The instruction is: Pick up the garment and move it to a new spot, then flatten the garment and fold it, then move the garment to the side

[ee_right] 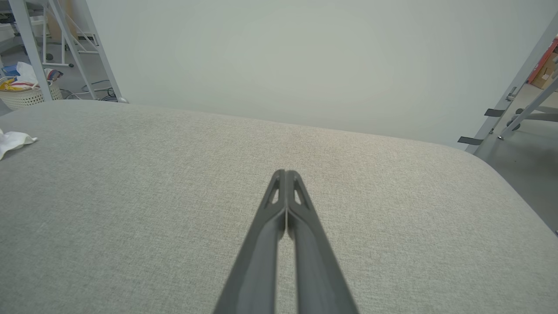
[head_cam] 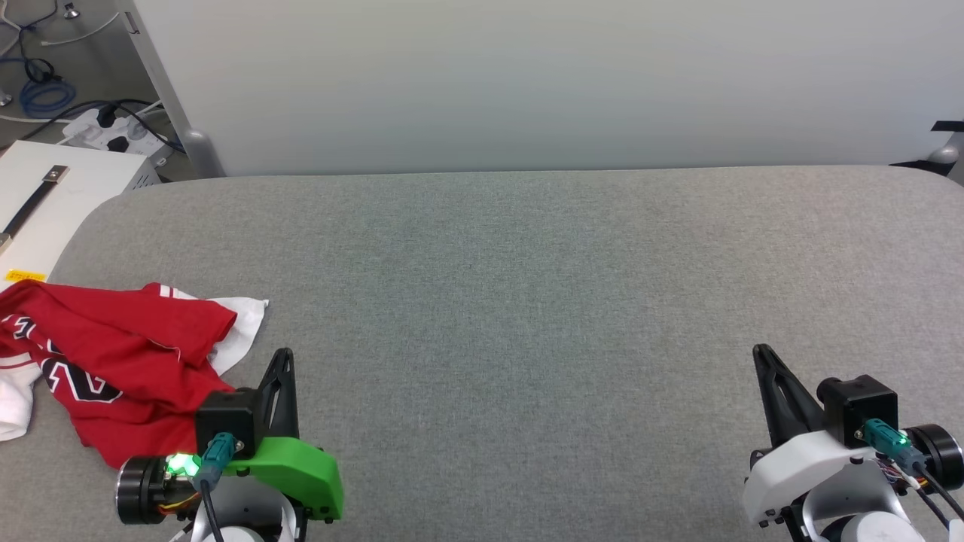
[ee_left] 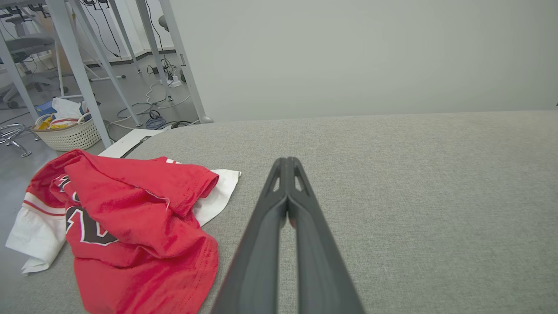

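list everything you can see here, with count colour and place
garment: one, red with white sleeves and black-and-white print, crumpled at the table's left edge
table: one, grey fabric top, across the head view
panel: one, pale, upright behind the table
box: one, white with black strap, beyond the table's far left corner
power strip: one, white, on the floor with black and blue cables
basket: one, white woven, on the floor among metal legs
left hand: one, dark, shut, holding nothing, just right of the garment
right hand: one, dark, shut, holding nothing, over bare table at the right
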